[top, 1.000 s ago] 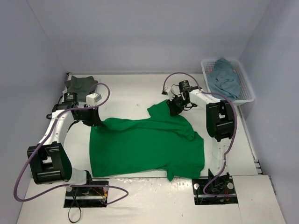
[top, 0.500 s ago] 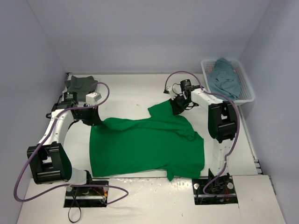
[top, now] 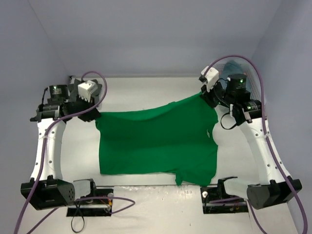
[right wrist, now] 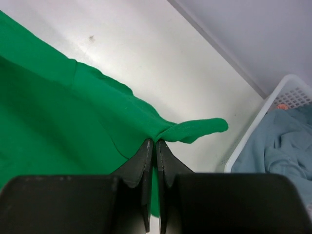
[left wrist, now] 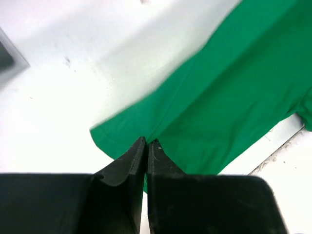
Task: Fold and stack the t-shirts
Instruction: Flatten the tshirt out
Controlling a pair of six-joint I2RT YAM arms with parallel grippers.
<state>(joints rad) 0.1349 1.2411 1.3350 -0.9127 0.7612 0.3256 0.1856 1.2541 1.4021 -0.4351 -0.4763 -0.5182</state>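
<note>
Green t-shirt clamped in both closed jaws, far edge seemingly raised.

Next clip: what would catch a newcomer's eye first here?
The bright green t-shirt is stretched across the middle of the table, its two far corners pinched by the left tool and the right tool, both shut. At the far right, a white mesh basket holds a teal-blue shirt.
</note>
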